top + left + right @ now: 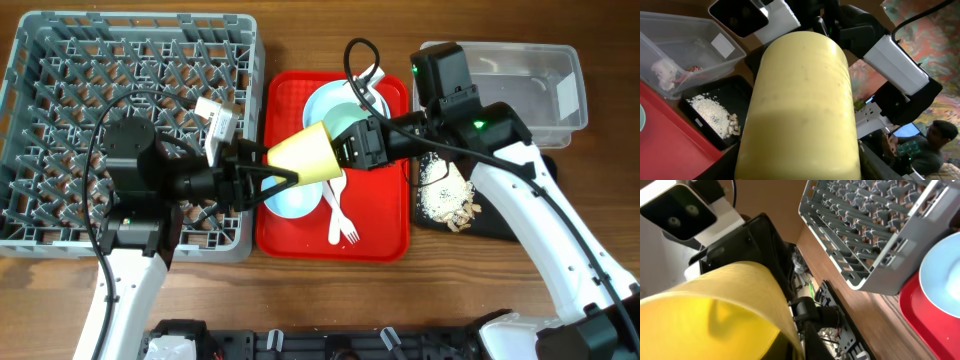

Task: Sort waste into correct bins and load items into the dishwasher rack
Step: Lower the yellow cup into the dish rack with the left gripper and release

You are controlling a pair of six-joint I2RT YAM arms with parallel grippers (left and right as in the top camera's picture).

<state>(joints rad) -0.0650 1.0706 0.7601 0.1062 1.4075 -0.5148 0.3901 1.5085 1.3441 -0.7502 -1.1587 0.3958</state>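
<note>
Yellow cup (308, 152) held between two arms in mid-air, above the red serving tray (290, 235).
The left gripper (276, 166) grasps its narrow end. The right gripper (352, 145) meets the wide rim, pinching or slack I cannot tell. It looks like a pass to the arm nearer the dishwasher rack (130, 20). Only the left wrist view shows a red wrapper (692, 69) and white scrap (662, 70) in the clear tub (685, 35); crumbs (715, 116) are in the black tray (737, 92).
</note>
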